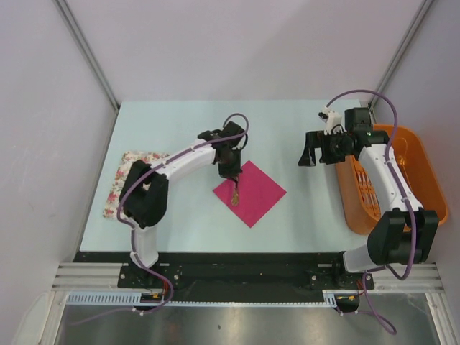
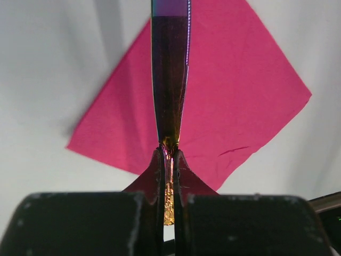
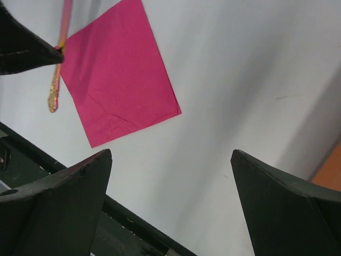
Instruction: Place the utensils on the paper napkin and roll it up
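My left gripper is clamped on a thin, glossy utensil with an iridescent purple shaft and an ornate embossed gold end pinched between my fingers. It sits over the left edge of the paper napkin, a matte magenta square lying as a diamond at the top view's centre. My right gripper is spread wide apart, holding nothing, beside the slotted orange plastic tub at the right.

Left fingers tight, right fingers wide
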